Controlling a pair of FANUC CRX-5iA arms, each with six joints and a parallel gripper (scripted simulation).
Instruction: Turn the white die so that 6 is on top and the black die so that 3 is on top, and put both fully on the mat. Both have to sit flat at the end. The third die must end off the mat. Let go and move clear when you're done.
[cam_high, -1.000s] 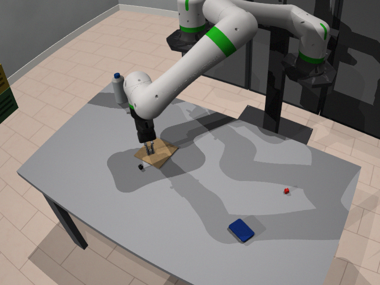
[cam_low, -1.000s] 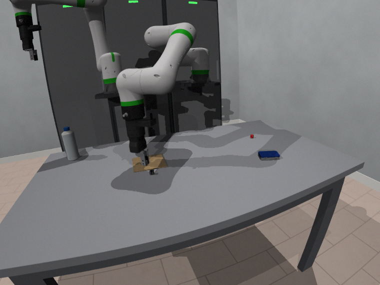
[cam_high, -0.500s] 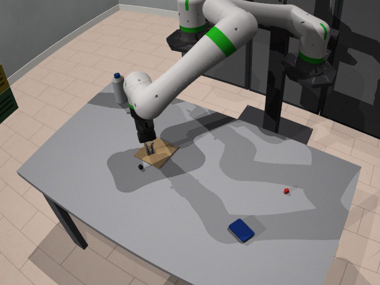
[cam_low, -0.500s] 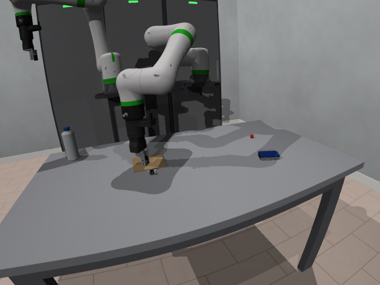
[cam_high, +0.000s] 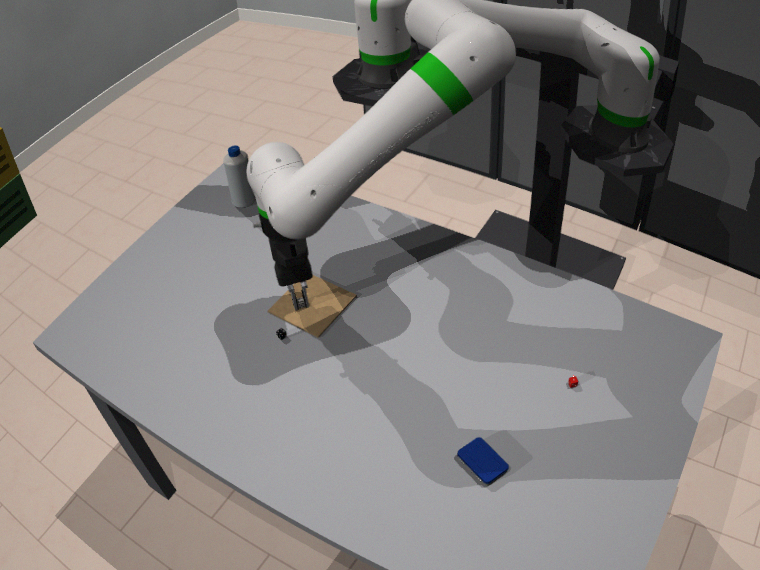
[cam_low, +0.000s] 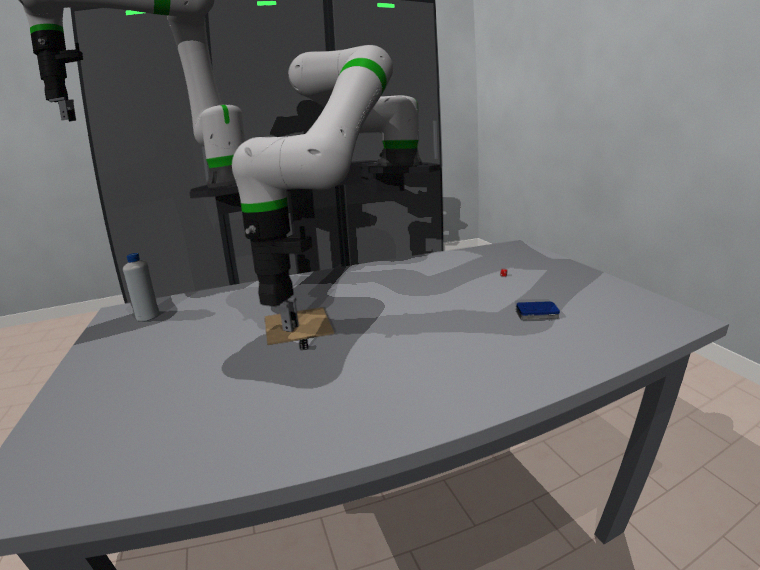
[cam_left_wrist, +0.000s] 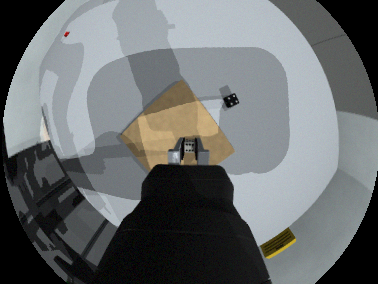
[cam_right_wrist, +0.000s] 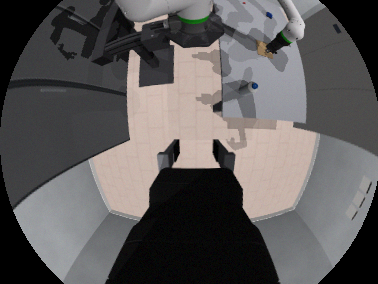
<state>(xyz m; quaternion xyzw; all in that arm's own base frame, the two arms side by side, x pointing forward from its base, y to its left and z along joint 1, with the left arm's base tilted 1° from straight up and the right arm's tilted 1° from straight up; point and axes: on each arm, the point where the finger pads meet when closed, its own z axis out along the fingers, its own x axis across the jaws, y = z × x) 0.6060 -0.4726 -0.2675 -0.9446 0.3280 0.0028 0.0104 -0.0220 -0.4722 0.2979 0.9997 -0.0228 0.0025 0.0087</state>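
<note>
The white die (cam_left_wrist: 189, 145) is between the fingertips of my left gripper (cam_high: 300, 306) (cam_low: 289, 328), which is closed to the die's width, low over the tan mat (cam_high: 334, 303) (cam_low: 319, 319) (cam_left_wrist: 175, 100). Its visible face carries rows of pips. Whether it touches the mat is hidden. The black die (cam_high: 281, 333) (cam_low: 303, 344) (cam_left_wrist: 231, 100) sits on the table just off the mat's edge, apparently with 4 up. The red third die (cam_high: 572, 381) (cam_low: 504, 272) (cam_left_wrist: 67, 34) lies on the table far from the mat. My right gripper (cam_right_wrist: 196, 146) is open and empty, high beyond the table.
A blue-topped box (cam_high: 483, 460) (cam_low: 537, 309) lies on the table on the red die's side. A grey bottle (cam_high: 238, 181) (cam_low: 141, 291) with a blue cap stands near the table's edge, behind the left arm in the top view.
</note>
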